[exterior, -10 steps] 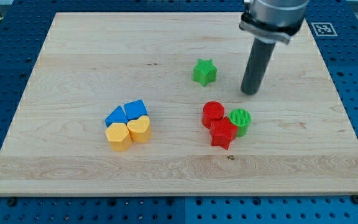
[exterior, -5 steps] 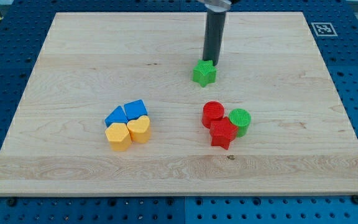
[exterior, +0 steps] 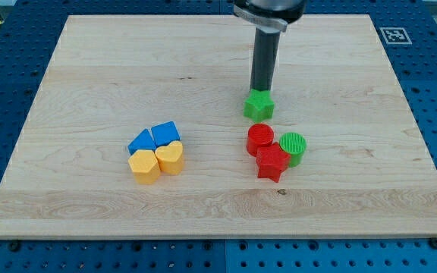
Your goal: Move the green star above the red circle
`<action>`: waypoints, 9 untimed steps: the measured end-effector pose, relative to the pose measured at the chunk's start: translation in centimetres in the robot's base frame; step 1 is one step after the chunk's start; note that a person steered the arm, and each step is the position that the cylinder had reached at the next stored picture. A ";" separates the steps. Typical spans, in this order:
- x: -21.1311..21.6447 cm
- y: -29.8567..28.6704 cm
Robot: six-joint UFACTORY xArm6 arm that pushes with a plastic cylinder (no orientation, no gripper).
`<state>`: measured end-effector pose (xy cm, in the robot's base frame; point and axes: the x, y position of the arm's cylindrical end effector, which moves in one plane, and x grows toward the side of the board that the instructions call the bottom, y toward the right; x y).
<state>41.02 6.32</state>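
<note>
green star (exterior: 259, 105) sits just above red circle (exterior: 260, 138), near but apart | my tip (exterior: 261, 92) touches star's top edge | no fingers on this rod, nothing pinched | risk: pushing further down jams star into red circle, shifting red star (exterior: 271, 162) and green circle (exterior: 293, 147)

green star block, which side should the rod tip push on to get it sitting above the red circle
Probably its top edge, coming from the view's top. The small green star block lies just above the red circle block, a narrow gap apart. My tip meets the star's top edge. Its points could make it turn, so press near the middle and only lightly; it is almost placed.
</note>
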 end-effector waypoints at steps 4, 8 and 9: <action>3.1 5.0; 1.3 -5.8; 1.3 -8.3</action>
